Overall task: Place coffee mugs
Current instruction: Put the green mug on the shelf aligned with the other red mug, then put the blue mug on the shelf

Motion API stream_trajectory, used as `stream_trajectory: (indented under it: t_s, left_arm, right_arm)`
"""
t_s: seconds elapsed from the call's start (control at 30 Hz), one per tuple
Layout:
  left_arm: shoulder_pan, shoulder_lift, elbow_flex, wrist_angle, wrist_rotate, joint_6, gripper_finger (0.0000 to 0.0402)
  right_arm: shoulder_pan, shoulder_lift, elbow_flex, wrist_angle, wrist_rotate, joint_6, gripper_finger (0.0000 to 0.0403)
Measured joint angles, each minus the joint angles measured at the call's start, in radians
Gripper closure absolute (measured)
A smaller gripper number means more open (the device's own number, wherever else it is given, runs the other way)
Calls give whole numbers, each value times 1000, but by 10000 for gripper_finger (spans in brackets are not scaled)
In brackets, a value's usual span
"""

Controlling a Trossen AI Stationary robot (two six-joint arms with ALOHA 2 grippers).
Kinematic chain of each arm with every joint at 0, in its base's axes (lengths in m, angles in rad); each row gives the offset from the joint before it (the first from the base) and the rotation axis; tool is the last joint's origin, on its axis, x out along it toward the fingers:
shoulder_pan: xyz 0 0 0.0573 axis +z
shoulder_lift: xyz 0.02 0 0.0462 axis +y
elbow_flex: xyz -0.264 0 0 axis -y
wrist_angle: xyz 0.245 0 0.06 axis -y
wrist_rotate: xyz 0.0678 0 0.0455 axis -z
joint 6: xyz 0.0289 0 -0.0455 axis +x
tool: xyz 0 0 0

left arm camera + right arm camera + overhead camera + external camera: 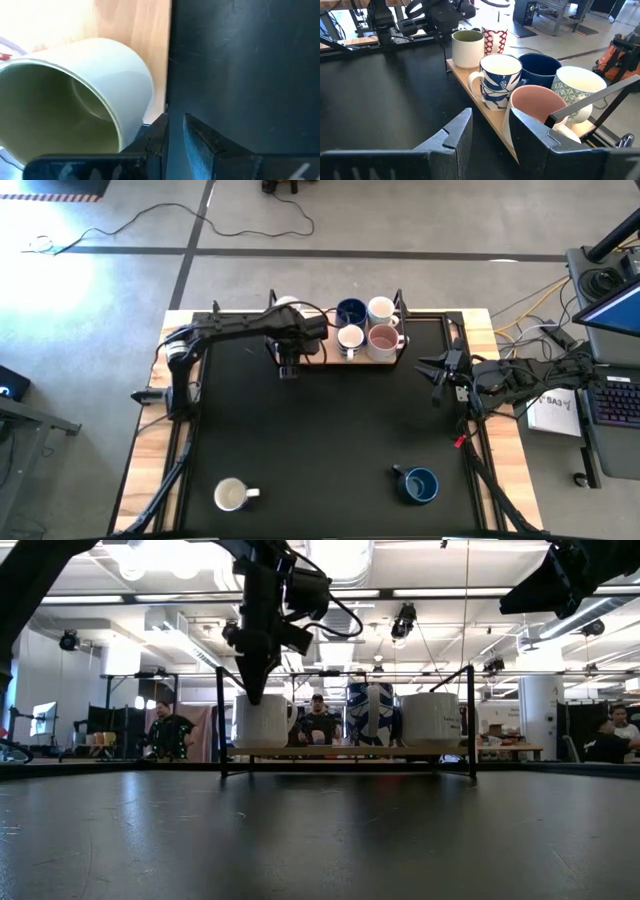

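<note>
Mugs crowd a wooden tray at the table's far edge. Left claw hangs just off the tray's left end, fingers nearly together, holding nothing. Right claw waits at the right edge, fingers apart. Two more mugs stand near: cream, blue.

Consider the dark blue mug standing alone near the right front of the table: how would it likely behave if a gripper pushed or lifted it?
The dark blue mug looks like glazed ceramic, so probably rigid, somewhat slippery, and breakable if dropped. It stands upright on a broad base, so a low push would likely slide it rather than tip it. Its side handle could make it turn when nudged off-centre.
</note>
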Motion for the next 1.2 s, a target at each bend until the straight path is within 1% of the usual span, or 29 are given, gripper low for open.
stream_trajectory:
  t_s: [0.77, 1.07, 1.2]
  left_arm:
    - [65, 0, -1, 35, -24, 37, 362]
    - [50, -2, -1, -11, -23, 10, 362]
    - [30, -6, 22, -39, 1, -16, 362]
  right_arm:
    - [0, 0, 0, 0, 0, 0, 282]
    - [0, 0, 0, 0, 0, 0, 282]
    - [0, 0, 0, 0, 0, 0, 282]
